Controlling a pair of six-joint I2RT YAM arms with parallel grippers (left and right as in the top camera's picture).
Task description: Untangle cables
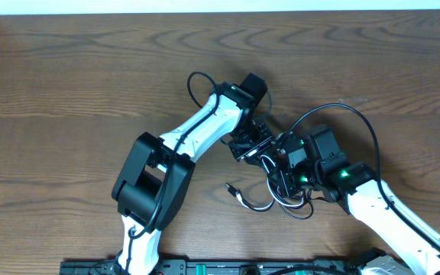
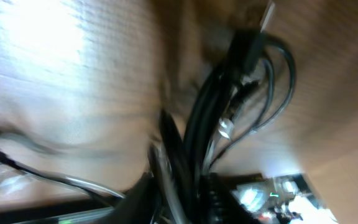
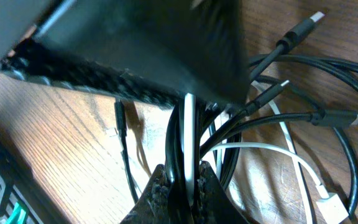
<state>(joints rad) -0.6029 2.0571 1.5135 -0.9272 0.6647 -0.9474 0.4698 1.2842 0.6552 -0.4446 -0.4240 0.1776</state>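
Cables [image 3: 182,143] pinched in right fingers [image 3: 157,194], table [image 1: 67,76] edges far

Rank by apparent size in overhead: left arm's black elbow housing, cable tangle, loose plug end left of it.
1. black elbow housing (raised, nearer camera, so inflated)
2. cable tangle, partly hidden; close call with 1
3. loose plug end

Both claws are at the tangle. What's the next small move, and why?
Probably ease the opening left claw back while the right claw holds still: its fingers are shut on several black cables and the white cable together, so it can keep hold of them as the left comes away.
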